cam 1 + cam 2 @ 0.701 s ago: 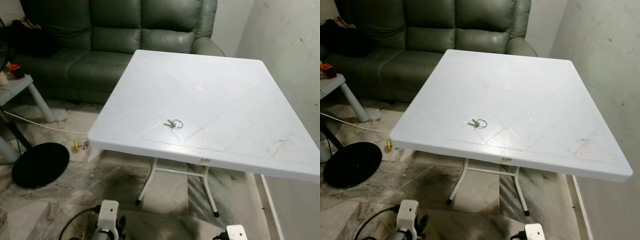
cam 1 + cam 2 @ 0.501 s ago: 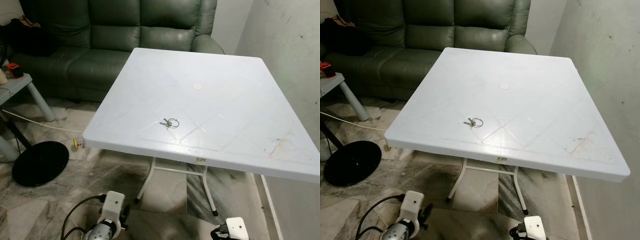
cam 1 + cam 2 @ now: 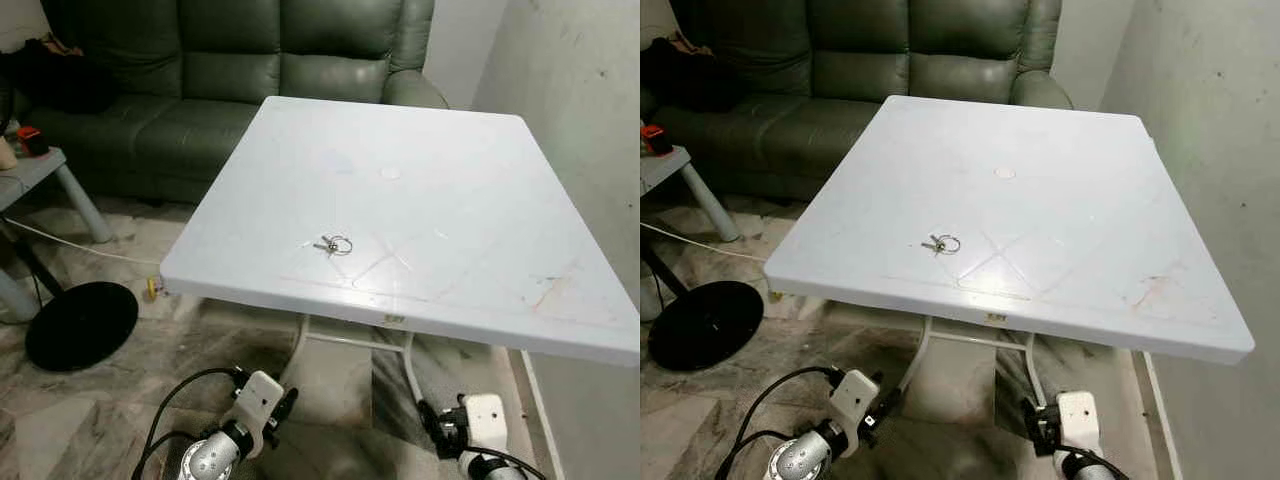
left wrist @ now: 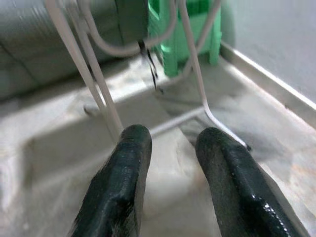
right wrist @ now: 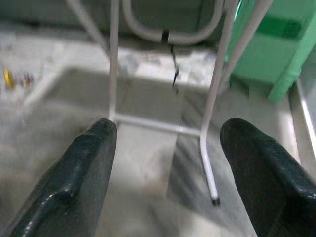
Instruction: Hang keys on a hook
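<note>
The keys [image 3: 333,244] lie on the white table [image 3: 480,210], up and ahead of both grippers, a little in from the near edge and left of the table's middle. The left gripper [image 4: 170,143] hangs low in front of the table, below its top, with the keys above it and slightly to its right. The right gripper [image 5: 168,131] hangs equally low, with the keys up and well off to its left. By that layout the left arm looks the nearer one for the pick, though either would first have to rise above the tabletop.

The bunch is small: a ring with what seems to be one or two short keys pointing left from it, so its long axis runs roughly across the robot's front; at this size I cannot tell more.

The left gripper's fingers [image 4: 126,173] stand a modest gap apart with nothing between them. The right gripper's fingers [image 5: 91,158] are spread wide, also holding nothing. Both wrist views look past them at the table legs [image 5: 114,64] and marble floor [image 3: 90,420].

The tabletop is smooth, flat plastic with a brownish stain [image 3: 550,292] toward its right. A green sofa [image 3: 200,70] stands beyond it, a wall [image 3: 580,90] flanks the right side, and a black round base [image 3: 80,325] sits on the floor to the left. I cannot make out a hook.
</note>
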`<state>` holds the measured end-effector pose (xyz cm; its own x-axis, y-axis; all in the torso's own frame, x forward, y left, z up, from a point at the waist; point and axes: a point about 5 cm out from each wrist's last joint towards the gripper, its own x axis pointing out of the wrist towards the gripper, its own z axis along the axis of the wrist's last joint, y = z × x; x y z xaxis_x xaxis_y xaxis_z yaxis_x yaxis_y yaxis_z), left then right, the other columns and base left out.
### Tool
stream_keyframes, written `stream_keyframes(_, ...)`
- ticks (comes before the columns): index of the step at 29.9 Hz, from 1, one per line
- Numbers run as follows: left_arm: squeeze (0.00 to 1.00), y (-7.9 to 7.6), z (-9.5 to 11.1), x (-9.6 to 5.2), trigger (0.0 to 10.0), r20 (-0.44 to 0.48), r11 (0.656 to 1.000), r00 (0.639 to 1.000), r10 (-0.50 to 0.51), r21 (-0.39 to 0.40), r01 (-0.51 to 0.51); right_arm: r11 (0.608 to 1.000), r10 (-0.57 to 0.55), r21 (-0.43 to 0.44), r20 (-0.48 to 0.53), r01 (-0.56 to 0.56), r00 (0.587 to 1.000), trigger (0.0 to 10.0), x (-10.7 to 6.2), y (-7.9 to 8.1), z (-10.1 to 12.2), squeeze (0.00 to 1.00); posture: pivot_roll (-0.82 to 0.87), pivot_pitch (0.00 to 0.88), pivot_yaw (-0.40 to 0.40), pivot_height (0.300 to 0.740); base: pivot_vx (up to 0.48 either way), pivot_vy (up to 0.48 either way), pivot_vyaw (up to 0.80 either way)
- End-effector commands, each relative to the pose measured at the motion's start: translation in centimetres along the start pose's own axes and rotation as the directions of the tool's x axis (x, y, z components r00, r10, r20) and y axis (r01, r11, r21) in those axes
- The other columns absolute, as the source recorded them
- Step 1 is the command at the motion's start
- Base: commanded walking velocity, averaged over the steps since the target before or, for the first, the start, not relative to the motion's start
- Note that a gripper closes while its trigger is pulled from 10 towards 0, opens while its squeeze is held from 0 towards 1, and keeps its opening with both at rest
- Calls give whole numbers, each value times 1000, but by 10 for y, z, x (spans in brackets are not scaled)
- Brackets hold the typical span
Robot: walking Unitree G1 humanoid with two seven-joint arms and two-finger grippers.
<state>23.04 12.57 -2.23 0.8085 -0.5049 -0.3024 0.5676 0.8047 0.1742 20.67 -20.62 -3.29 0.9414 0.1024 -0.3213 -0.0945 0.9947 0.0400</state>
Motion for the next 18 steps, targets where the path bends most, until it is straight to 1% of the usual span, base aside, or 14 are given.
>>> stream_keyframes(1,0,4,9,3,10000,51,1000,999,-10,27,9,999,-25,22,58,24,998,10000,3,-5,10,0,66,0,-41,740,0,0,0)
stream_keyframes(4,0,9,22,6,10000,120,999,993,-10,46,5,998,-49,48,133,43,990,10000,5,-12,23,0,66,0,-44,740,0,0,0)
stream_keyframes(5,0,9,22,6,10000,120,999,993,-10,46,5,998,-49,48,133,43,990,10000,5,-12,23,0,66,0,-44,740,0,0,0)
stream_keyframes(7,0,10,33,9,10000,176,998,984,-18,63,7,997,-52,60,189,41,981,10000,4,-17,33,0,69,0,-46,740,0,0,0)
stream_keyframes(10,0,9,41,12,10000,218,999,976,-3,40,-6,993,-86,92,219,68,972,10000,2,-29,40,0,74,0,-49,740,0,0,0)
stream_keyframes(11,0,9,41,12,10000,218,999,976,-3,40,-6,993,-86,92,219,68,972,10000,2,-29,40,0,74,0,-49,740,0,0,0)
stream_keyframes(14,0,8,43,13,10000,232,1000,973,2,24,-8,988,-114,125,232,87,966,10000,-1,-40,44,0,79,0,-40,740,0,0,0)
stream_keyframes(18,0,7,46,15,10000,236,1000,972,11,7,-13,985,-142,137,258,110,956,10000,-3,-50,52,0,78,0,-38,740,0,0,0)
